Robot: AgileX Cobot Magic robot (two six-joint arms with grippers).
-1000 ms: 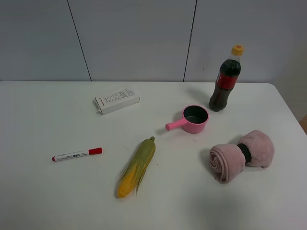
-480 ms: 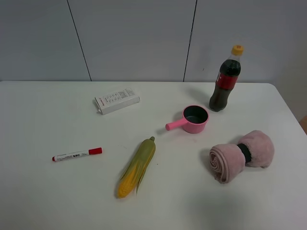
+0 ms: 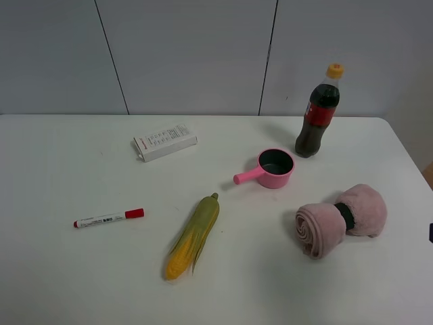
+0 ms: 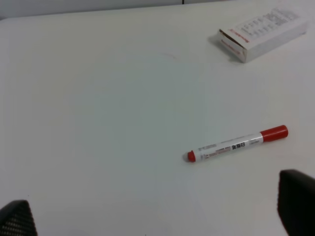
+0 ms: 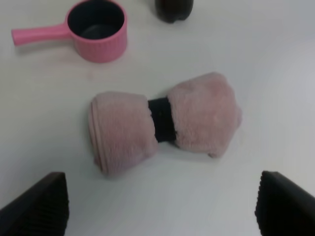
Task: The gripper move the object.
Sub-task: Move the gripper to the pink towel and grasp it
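The dusty-pink rolled towel (image 3: pixel 340 219) with a black band at its middle lies on the white table (image 3: pixel 67 169) at the right. It also shows in the right wrist view (image 5: pixel 197 115), lying beyond my right gripper (image 5: pixel 160 206) and apart from it. The right gripper is open and empty, with both black fingertips (image 5: pixel 37 204) wide apart. A small black bit of the right arm (image 3: pixel 431 232) shows at the right edge of the exterior view. My left gripper (image 4: pixel 157 216) is open and empty above the table's left part, near the marker.
A pink pot with handle (image 3: pixel 269 169) and a cola bottle (image 3: pixel 318 115) stand behind the towel. A corn cob (image 3: pixel 193 237) lies mid-table. A red-capped marker (image 3: pixel 108 218) and a white box (image 3: pixel 164 141) lie to the left.
A small black bit of the right arm has come into the exterior view at its right edge. The towel and the other objects have not moved.
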